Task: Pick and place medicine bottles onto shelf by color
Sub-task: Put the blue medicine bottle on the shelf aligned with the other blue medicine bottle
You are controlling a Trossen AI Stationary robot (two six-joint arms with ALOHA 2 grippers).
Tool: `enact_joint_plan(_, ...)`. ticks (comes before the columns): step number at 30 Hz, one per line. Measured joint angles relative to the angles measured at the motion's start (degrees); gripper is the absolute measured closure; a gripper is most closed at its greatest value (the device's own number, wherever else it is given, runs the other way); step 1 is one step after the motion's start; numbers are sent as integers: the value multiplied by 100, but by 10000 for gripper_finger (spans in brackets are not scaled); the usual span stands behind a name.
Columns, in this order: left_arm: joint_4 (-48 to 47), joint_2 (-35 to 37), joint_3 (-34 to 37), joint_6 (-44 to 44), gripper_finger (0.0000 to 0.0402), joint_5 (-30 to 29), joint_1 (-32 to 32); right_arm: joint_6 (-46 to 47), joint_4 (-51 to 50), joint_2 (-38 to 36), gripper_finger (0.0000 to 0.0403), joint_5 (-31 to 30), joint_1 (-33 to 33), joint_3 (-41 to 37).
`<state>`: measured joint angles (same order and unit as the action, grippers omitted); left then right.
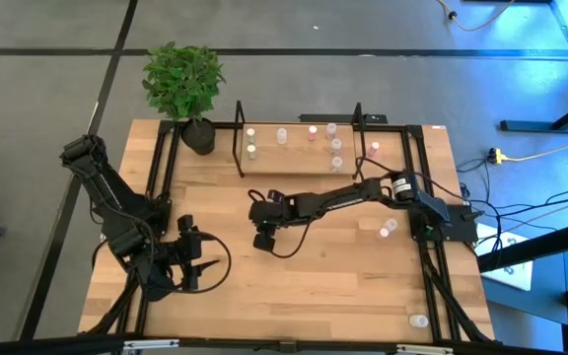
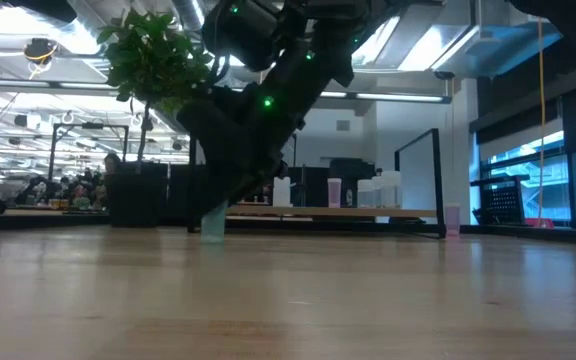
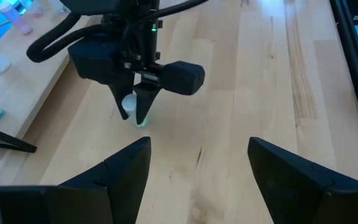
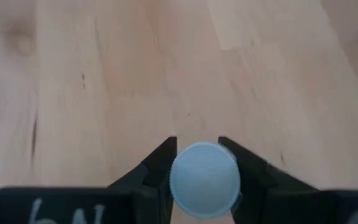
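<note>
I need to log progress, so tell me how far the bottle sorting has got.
Done: several bottles already stand on the shelf. In hand: the right gripper is closed on a pale greenish bottle at mid-table, its base at the tabletop. Left: loose bottles remain near the table's right edge, another near the front. The left gripper waits open.

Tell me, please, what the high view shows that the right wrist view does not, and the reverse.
Only the high view shows the shelf with bottles on it, the potted plant, loose bottles near the table's right edge, and the left tool waiting open at front left. Only the right wrist view shows the round pale cap of the bottle seated between the right tool's fingers. Both show the right tool over bare wooden tabletop.
</note>
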<state>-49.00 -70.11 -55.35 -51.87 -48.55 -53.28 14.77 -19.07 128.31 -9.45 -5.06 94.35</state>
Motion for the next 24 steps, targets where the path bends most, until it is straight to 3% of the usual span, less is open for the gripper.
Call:
enact_joint_plan(14, -22, 0, 0, -1, 138, -40, 0, -4, 8, -2, 288, 4, 0, 0)
enact_joint_plan(24, -23, 0, 0, -1, 138, -45, 0, -4, 45, -2, 238, 4, 13, 0)
